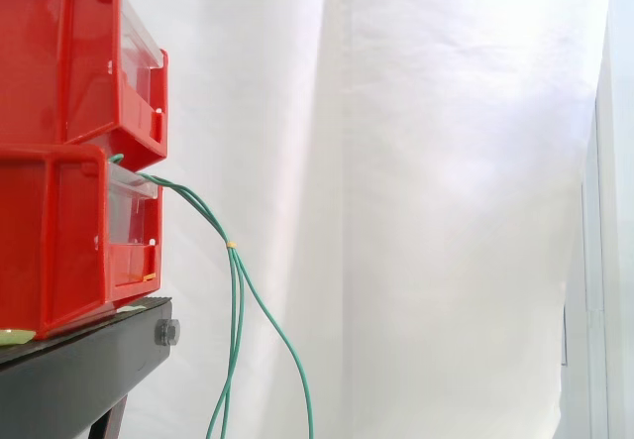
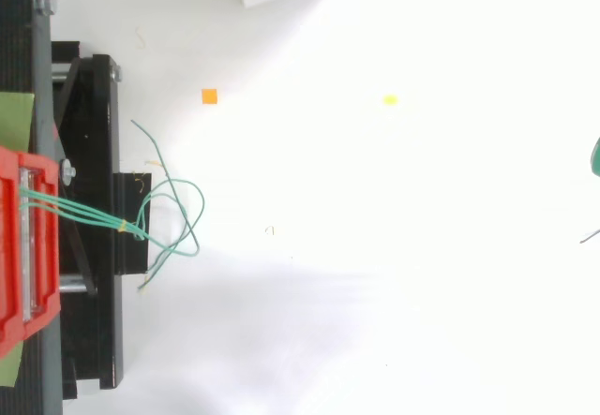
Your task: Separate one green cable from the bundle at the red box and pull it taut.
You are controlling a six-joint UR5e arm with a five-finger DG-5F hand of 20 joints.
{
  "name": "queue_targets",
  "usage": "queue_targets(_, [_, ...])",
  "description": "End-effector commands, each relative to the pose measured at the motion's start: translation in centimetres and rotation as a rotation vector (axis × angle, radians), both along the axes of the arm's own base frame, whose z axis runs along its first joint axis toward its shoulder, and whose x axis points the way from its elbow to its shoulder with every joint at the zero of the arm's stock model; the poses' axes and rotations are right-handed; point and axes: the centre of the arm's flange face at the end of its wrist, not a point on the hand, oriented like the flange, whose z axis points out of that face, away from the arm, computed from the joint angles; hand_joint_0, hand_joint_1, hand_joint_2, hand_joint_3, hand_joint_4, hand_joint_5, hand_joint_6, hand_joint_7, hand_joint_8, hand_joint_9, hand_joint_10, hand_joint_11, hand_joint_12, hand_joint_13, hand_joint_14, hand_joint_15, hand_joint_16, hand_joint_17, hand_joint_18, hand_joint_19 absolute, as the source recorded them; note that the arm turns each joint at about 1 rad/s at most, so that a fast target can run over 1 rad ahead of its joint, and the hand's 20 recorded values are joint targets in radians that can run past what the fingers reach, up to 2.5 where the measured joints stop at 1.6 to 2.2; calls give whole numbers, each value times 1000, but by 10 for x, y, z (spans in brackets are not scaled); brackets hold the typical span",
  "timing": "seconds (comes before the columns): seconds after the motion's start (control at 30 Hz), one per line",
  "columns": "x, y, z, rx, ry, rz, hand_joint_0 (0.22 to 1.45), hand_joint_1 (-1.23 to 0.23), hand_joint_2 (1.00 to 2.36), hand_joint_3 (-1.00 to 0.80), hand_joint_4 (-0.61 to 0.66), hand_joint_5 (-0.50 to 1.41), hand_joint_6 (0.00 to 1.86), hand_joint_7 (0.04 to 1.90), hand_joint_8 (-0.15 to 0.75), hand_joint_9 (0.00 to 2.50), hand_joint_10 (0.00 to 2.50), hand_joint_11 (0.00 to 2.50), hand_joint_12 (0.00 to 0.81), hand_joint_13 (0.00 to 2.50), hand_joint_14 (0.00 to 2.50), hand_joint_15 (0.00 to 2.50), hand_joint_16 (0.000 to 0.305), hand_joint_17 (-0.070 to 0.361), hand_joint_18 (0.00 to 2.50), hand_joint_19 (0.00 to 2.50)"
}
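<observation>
Two red bins stand stacked at the 9 o'clock side of the side view, the upper bin resting on the lower bin, both on a black stand before a white curtain. Several thin green cables come out between the two bins at the lower bin's front, arc away from it and hang slack toward 6 o'clock, running out of the bottom edge. A small yellow tie binds them together a short way from the bin; below it the strands spread apart, one bowing out toward 5 o'clock.

From above, the cables run from the bin at 9 o'clock toward 3 o'clock, close together up to the tie. Past it they fan into loose loops over the white floor, with one free end pointing to 11 o'clock and another to 6 o'clock. No strand is separated or taut.

An orange square and a yellow spot lie on the floor toward 12 o'clock, well apart from the cables. A dark green sliver sits at the 3 o'clock edge, too little of it to identify. Whether the hand is open or closed cannot be told.
</observation>
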Motion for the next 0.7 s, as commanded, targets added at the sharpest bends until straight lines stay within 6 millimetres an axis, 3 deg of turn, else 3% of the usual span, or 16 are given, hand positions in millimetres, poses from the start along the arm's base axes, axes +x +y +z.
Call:
queue_targets(0.0, [0,0,0,0,-1,-1,281,-418,1000,-500,230,-199,501,652,394,726,6,158,479,677,9,310,107,241,1129,54])
queue_targets(0.27, [1,0,1,4,-10,1,284,-441,1000,-500,228,-204,501,658,392,675,5,176,469,612,9,311,107,240,1023,73])
queue_targets(0.43, [5,1,4,7,-42,1,285,-434,1000,-500,226,-189,501,688,370,861,8,354,479,883,15,506,107,240,1382,253])
queue_targets(0.6, [16,-1,-1,6,-82,-30,284,-430,1000,-500,220,-182,502,715,366,1001,11,516,484,990,17,620,108,242,1463,273])
queue_targets(0.67, [25,-1,-13,8,-75,-39,284,-429,1000,-500,217,-179,502,714,366,1022,12,538,486,1006,15,636,108,242,1466,270])
